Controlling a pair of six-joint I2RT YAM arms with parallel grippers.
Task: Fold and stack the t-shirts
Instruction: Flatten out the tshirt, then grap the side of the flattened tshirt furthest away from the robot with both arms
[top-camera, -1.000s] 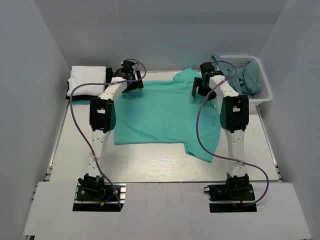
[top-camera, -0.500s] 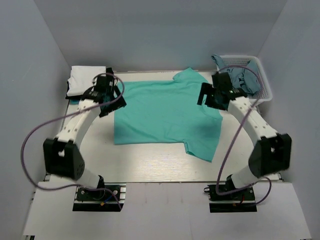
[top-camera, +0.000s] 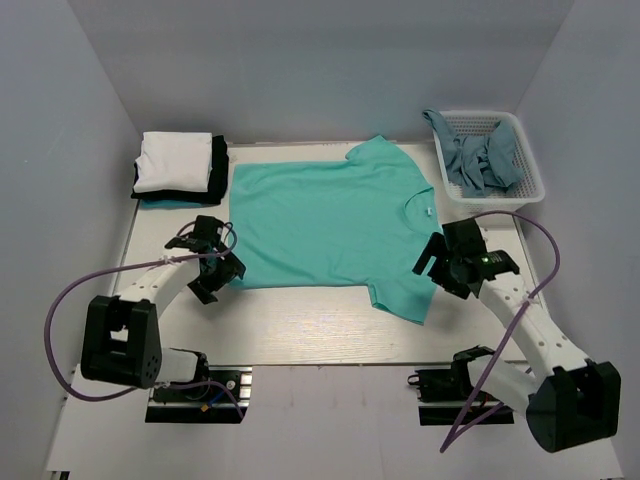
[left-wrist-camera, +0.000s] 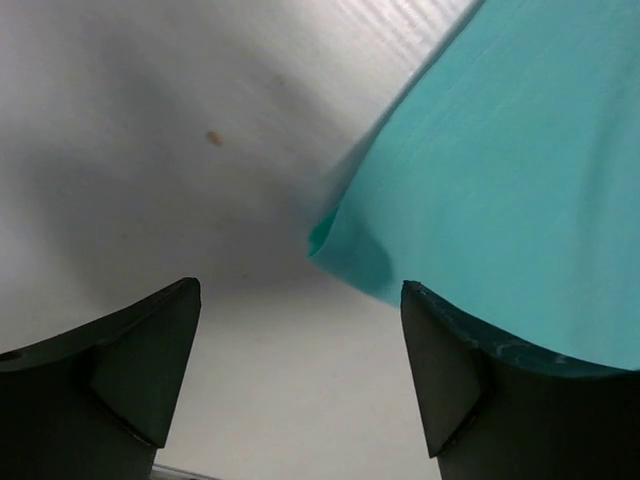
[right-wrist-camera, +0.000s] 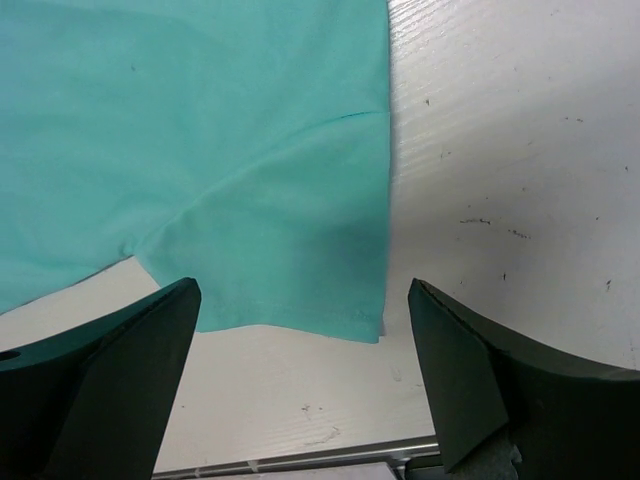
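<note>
Turquoise t-shirt (top-camera: 330, 225) corner lies between left fingers (left-wrist-camera: 110, 370), sleeve between right fingers (right-wrist-camera: 100, 380).

White counter (top-camera: 300, 325) with laundry laid out on it.
A turquoise t-shirt (top-camera: 320, 225) lies spread flat mid-counter; a folded stack of t-shirts (top-camera: 172, 160) sits far left, a white lattice basket (top-camera: 497, 200) far right.

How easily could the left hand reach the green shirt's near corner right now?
Probably yes: the left hand is open and sits right by the green shirt, with only bare table before its corner.
</note>
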